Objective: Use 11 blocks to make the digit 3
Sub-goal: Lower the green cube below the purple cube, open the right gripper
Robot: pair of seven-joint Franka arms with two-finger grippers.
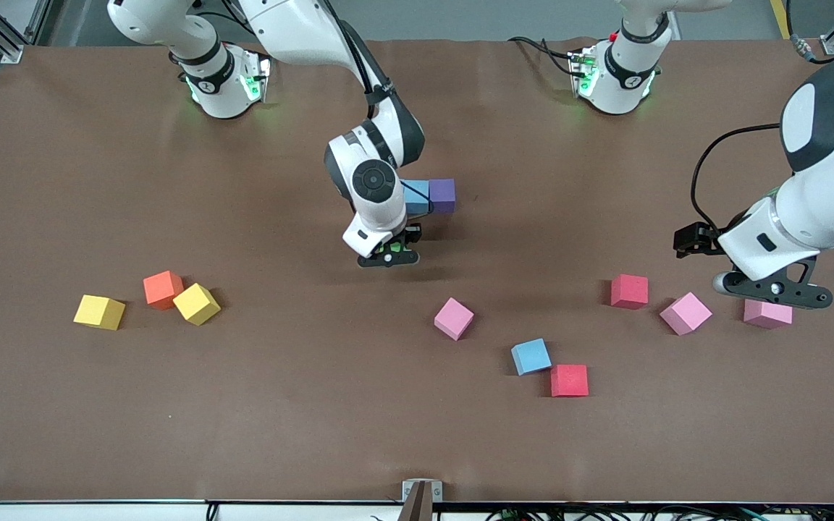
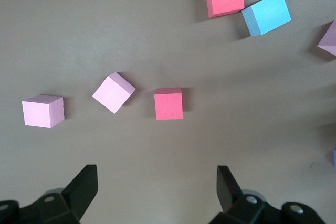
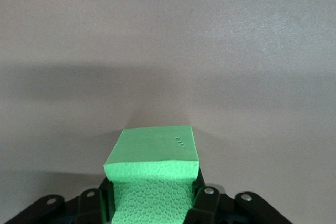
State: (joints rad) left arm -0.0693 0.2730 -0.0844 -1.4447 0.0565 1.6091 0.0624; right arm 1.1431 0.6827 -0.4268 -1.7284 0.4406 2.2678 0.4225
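1. Right gripper (image 1: 389, 255) is clamped on the green block (image 3: 152, 166), over bare table at the 6 o'clock side of the blue block (image 1: 417, 197) and purple block (image 1: 443, 195), which touch each other.
2. Left gripper (image 1: 775, 288) hangs with fingers spread wide, holding nothing, over a pale pink cube (image 1: 767, 314).
3. A red block (image 1: 629, 291) lies at that cube's 9 o'clock.
4. The other blocks lie scattered.

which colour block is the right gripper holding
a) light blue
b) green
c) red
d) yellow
b: the right wrist view shows the green block clamped in the right gripper, and the front view shows green at its fingertips.
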